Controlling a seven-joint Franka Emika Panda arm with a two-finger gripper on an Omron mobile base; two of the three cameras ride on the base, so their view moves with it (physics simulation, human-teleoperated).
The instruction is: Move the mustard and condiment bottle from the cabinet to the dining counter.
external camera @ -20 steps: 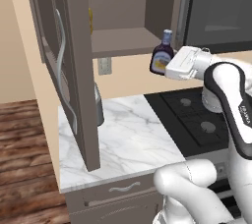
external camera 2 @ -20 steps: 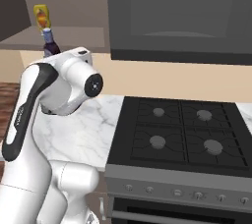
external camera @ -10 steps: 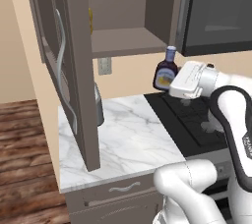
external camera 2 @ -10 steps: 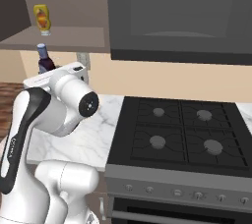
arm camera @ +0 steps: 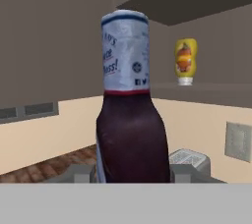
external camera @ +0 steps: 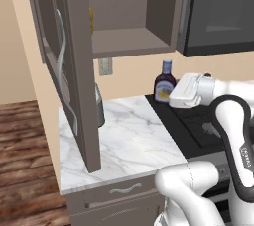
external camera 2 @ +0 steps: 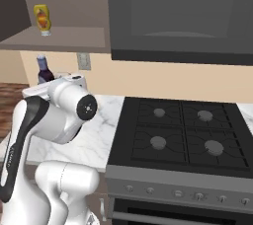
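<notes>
**Observer:** What are you holding right now?

**Me:** I'm carrying the condiment bottle in the end effector, which is clamping narrow on the bottle's lower body. The bottle is standing upright, long axis vertical, cap up, in the air to the left of the stove, on the side of the small marble worktop.

**Observer:** And the other one?

**Me:** I'm seeing the mustard sitting on the shelf inside the cabinet, up above and beyond the end effector, cap down. In the hand view it is showing to the right of the bottle I'm gripping and higher, well apart from it.

**Observer:** Where's the dining counter?

**Me:** I'm not finding it in these views, so I'm judging the base needs to turn or drive away from this wall. I'm keeping in mind the open cabinet door hanging to my left; a swing that way could clip it.
</notes>
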